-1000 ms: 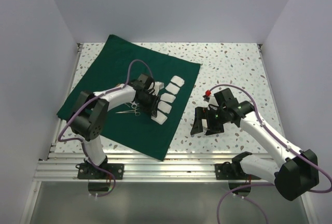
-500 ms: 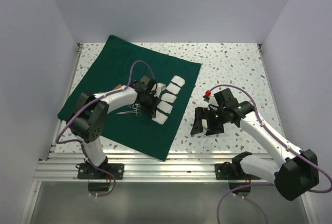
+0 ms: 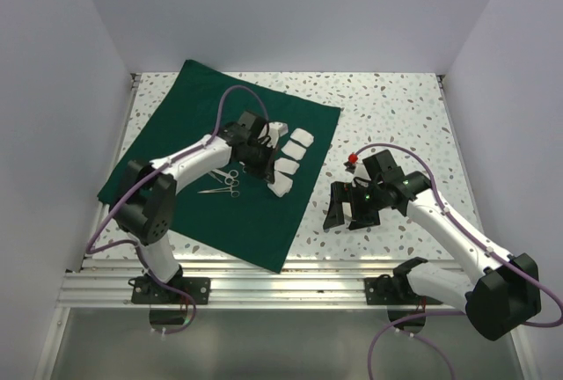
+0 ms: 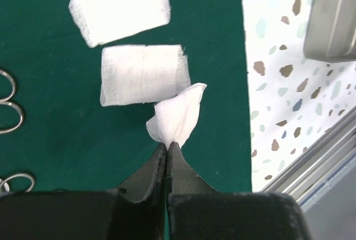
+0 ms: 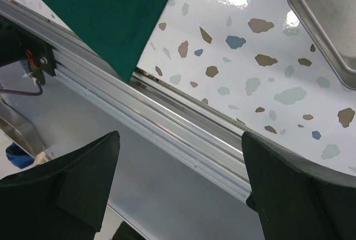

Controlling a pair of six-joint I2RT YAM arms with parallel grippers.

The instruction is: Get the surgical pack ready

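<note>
Top view. Green drape (image 3: 189, 125) lies flat on the left half of the surface (image 3: 396, 107), one corner at the near edge. Left tool (image 3: 262, 153) hangs over the drape's right part, beside a row of gauze squares (image 3: 299, 141). Scissors (image 3: 229, 179) lie just left of the row. Right tool (image 3: 345, 207) sits off the drape, toward the near edge.

Left wrist. Left tool (image 4: 168, 146) is pressed together, pinching a crumpled gauze piece (image 4: 178, 115) by one end. Two squares lie flat beyond it. Steel tray (image 4: 334, 18) rests on bare surface, toward the right edge.

Right wrist. Right tool (image 5: 181, 140) is spread wide above the near-edge rail (image 5: 167, 123). A tray corner and a drape corner show.
</note>
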